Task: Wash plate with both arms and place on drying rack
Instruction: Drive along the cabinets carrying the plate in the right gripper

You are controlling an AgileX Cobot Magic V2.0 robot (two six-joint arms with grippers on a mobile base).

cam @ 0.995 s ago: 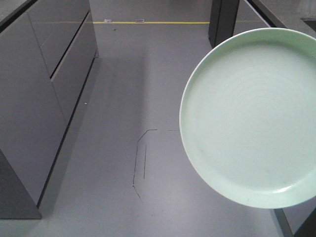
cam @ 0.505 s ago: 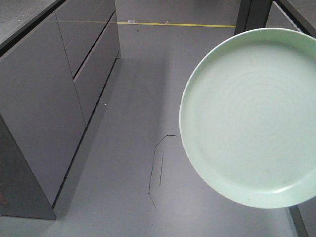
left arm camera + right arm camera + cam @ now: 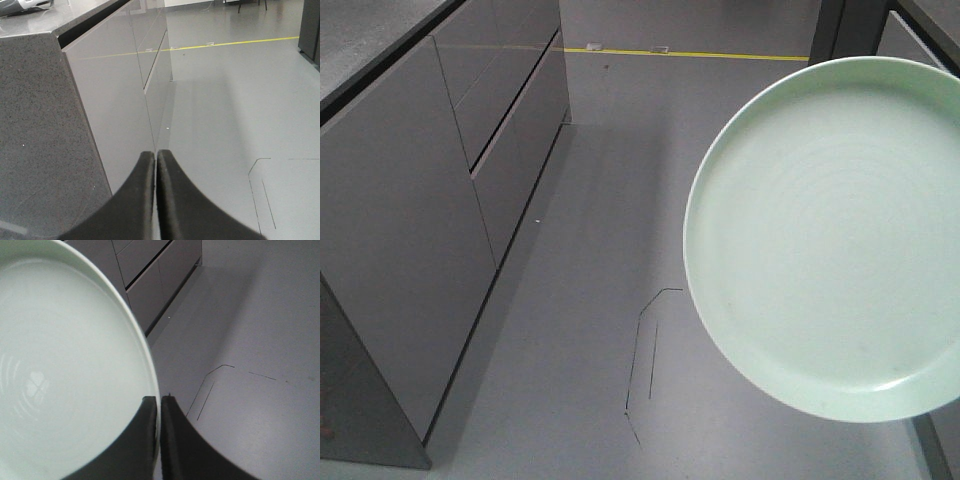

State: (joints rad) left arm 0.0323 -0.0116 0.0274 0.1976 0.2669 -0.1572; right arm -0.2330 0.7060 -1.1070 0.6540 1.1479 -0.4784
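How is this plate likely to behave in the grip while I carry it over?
Probably stiff: the plate holds its round shape though the right jaws pinch only its rim. Likely slippery, since its glossy face mirrors a bright glare. Over that hard floor, a slip would probably break it.

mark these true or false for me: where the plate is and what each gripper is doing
1. The right gripper is shut on the rim of the plate. True.
2. The left gripper also grips the plate. False: it is shut on nothing.
3. A yellow line crosses the floor. True.
4. The plate rests on a drying rack. False: it is held above the floor, and no rack is in view.
5. In the front view the grey cabinets stand right of the plate. False: they are on the picture's left.
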